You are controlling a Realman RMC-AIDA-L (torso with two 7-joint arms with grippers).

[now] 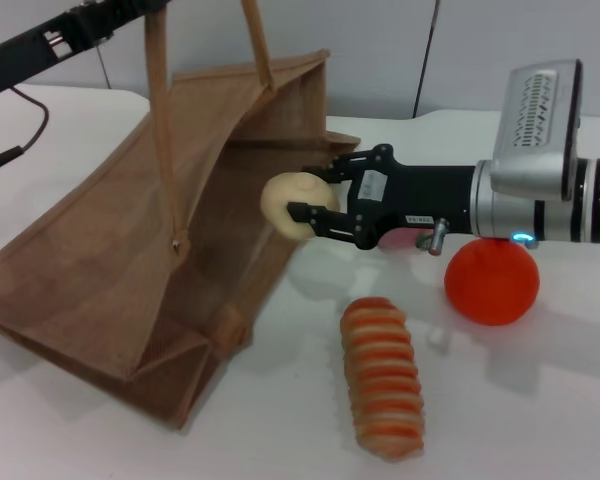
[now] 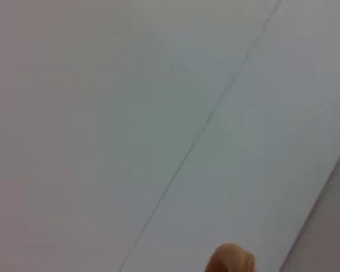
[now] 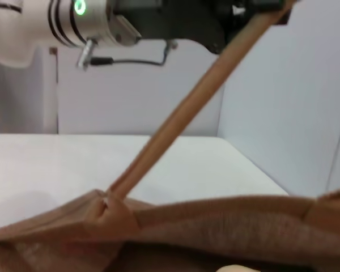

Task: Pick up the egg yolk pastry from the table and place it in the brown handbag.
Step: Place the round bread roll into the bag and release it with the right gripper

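The egg yolk pastry (image 1: 288, 205), a pale cream ball, is held off the table with my right gripper (image 1: 310, 190) shut on it. It hangs right at the mouth of the brown handbag (image 1: 130, 260), whose tan burlap body lies tilted on the table. One handle (image 1: 160, 120) is pulled taut upward toward my left arm (image 1: 50, 45) at the top left. In the right wrist view my left gripper (image 3: 255, 8) is shut on that handle (image 3: 181, 119) above the bag's rim (image 3: 215, 215). The left wrist view shows only a tan bit of handle (image 2: 232, 260).
An orange-striped bread roll (image 1: 382, 378) lies on the white table (image 1: 540, 400) in front of my right gripper. An orange-red round item (image 1: 490, 282) sits under my right wrist. A black cable (image 1: 20, 130) runs at the far left.
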